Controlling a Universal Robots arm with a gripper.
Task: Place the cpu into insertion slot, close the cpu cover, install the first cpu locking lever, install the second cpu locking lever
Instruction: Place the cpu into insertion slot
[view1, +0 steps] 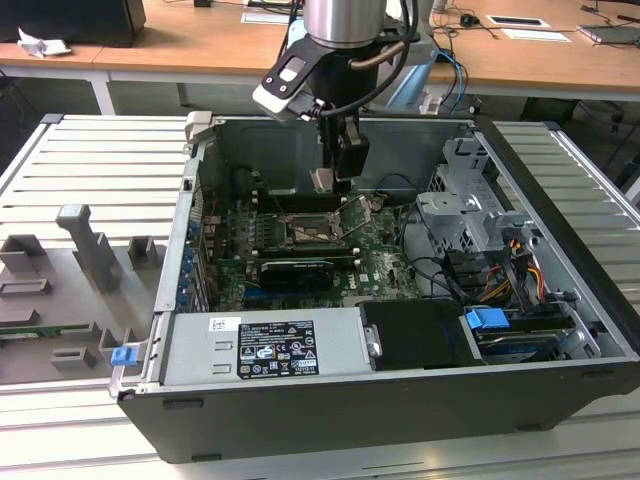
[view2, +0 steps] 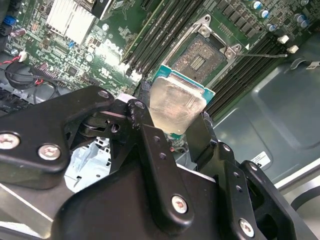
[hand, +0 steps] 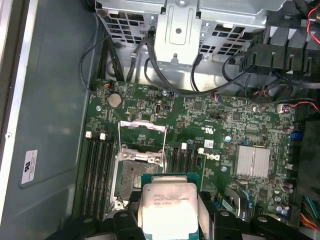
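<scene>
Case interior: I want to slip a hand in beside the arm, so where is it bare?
Bare: the grey panel bordering the memory slots, and the labelled grey box beside the board. Crowded: the socket below the gripper holding the cpu, and the cabled drive cage.

Exterior view high over the open case (view1: 300, 415); both wrist views close above the insertion slot (view2: 199, 56) (hand: 132, 177).

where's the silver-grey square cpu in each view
exterior view: silver-grey square cpu at the gripper tip, above the green circuit board
second wrist view: cpu clamped between black fingers
first wrist view: cpu gripped, over the same board
shared landmark: dark square silver-rimmed insertion slot
</scene>
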